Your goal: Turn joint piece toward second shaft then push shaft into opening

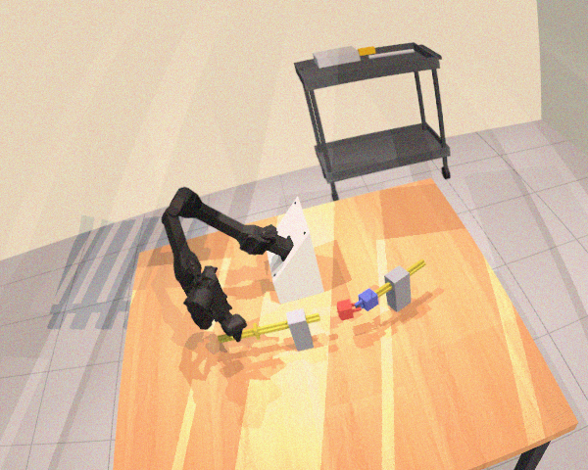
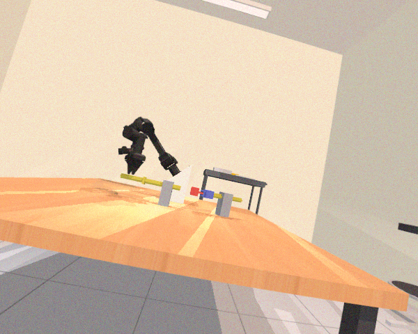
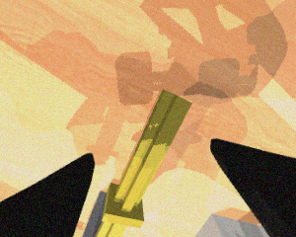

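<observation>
The second shaft is yellow, with a collar, and runs through its grey block. A gap separates its inner end from the red joint piece. That piece hangs on the blue part at the end of the first shaft, in the other block. The red piece's opening cannot be made out. My gripper is open and empty, above the shaft's outer part, beyond the collar.
The white wedge-shaped arm mount stands behind the second shaft's block. The wooden table carries everything. A dark cart stands behind it.
</observation>
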Motion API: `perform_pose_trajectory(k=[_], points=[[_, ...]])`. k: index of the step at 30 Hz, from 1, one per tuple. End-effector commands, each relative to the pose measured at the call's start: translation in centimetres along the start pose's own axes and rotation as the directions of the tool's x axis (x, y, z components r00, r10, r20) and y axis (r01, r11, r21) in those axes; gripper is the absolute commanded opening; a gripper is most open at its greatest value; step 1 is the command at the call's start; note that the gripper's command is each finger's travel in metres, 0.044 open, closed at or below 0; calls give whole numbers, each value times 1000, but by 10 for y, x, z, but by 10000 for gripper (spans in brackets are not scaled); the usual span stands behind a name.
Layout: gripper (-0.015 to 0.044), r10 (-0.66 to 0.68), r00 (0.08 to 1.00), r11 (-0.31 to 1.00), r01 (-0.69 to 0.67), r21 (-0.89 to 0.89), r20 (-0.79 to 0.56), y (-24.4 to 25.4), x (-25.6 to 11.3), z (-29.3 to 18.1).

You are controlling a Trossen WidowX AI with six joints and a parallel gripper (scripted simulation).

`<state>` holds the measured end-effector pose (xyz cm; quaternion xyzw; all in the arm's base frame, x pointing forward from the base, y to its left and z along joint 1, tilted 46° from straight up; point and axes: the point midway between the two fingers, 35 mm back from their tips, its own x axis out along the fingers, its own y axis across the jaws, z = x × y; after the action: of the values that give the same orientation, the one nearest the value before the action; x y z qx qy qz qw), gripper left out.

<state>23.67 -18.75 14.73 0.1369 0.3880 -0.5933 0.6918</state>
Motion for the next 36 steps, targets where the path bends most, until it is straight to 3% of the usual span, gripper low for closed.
perform_pose_trajectory(k=[1,12,36], points=[[440,15,1000,990,-16,141,9,-1,4,1],[440,31,999,881,-41,471,30,-6,19,2],[440,30,999,878,-41,476,31,-4,45,1]])
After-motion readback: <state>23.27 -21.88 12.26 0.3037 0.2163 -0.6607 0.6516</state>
